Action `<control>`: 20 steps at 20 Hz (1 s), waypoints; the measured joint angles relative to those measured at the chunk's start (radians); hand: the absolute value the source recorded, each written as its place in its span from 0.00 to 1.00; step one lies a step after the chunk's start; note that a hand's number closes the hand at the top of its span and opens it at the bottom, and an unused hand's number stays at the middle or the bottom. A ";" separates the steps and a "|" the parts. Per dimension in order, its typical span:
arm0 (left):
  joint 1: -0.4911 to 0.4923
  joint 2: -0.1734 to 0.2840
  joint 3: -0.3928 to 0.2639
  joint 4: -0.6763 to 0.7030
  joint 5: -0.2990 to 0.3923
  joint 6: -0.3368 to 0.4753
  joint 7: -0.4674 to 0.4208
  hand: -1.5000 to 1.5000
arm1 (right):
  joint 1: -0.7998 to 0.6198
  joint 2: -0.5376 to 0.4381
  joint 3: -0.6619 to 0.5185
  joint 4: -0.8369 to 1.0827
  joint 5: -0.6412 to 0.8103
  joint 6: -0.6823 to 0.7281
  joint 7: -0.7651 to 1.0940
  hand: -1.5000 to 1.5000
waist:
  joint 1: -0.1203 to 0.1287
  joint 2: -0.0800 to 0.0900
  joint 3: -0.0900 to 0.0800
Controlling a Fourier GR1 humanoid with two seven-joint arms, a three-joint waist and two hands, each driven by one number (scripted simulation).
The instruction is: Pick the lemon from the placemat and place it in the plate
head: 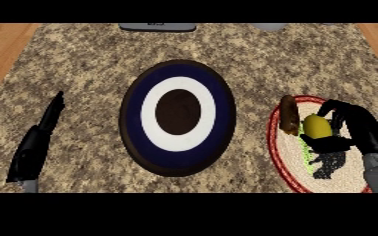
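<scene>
Head view, right hand (353, 130) curled round lemon (316, 125), on placemat (284, 167)

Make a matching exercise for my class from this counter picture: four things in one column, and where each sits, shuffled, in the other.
Things:
1. lemon
2. plate
3. left hand
4. brown item

Places:
A. middle of the counter
B. lying on the placemat, just left of the lemon
C. resting at the left edge
D. between the right hand's curled fingers

Pairs: 1-D, 2-A, 3-C, 4-B
</scene>
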 measured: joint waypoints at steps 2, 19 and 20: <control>0.017 -0.003 0.004 -0.004 -0.001 -0.001 -0.005 0.50 | -0.025 0.006 -0.027 0.012 0.014 -0.036 -0.037 1.00 | -0.008 -0.001 0.002; 0.035 -0.014 0.028 -0.008 -0.017 -0.002 0.003 0.50 | 0.028 -0.012 -0.103 -0.636 -0.089 0.000 -0.071 1.00 | -0.040 -0.006 0.003; 0.023 -0.011 0.033 -0.005 -0.015 -0.011 0.011 0.50 | 0.026 -0.005 -0.101 -0.662 -0.086 0.015 -0.055 1.00 | -0.038 -0.006 0.003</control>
